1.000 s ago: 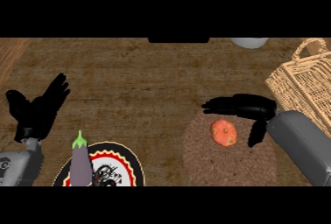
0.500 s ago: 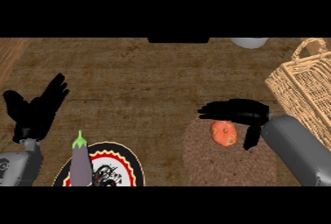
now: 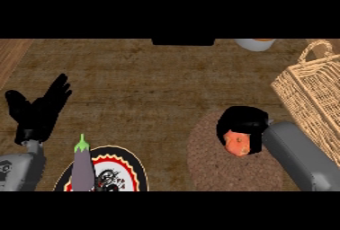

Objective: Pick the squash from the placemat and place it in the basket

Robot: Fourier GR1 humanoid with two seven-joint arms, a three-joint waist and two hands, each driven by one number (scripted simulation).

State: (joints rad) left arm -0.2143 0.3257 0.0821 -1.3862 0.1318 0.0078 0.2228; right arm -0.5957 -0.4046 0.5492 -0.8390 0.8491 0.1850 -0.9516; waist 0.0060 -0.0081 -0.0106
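Only one view is given, so nothing is shared with another. The counter (image 3: pixel 153 81) is seen from the robot's head, looking steeply down from close above. Both forearms come in from the near edge. The far edge is at the top. The basket (image 3: pixel 312 94) is cut off at the right, the plate (image 3: pixel 129 161) at the near edge.

Warm browns, with black hands and one spot of orange

The squash (image 3: pixel 237 143) was orange, the placemat (image 3: pixel 219 168) a speckled, woven brown, the basket (image 3: pixel 310 96) pale straw wicker. Both the right hand (image 3: pixel 243 120) and the left hand (image 3: pixel 36 110) were black on grey forearms. The eggplant (image 3: pixel 82 168) was purple with a green cap; the plate (image 3: pixel 123 168) showed black, red and a yellow zigzag edging. The counter (image 3: pixel 146 85) was mottled brown.
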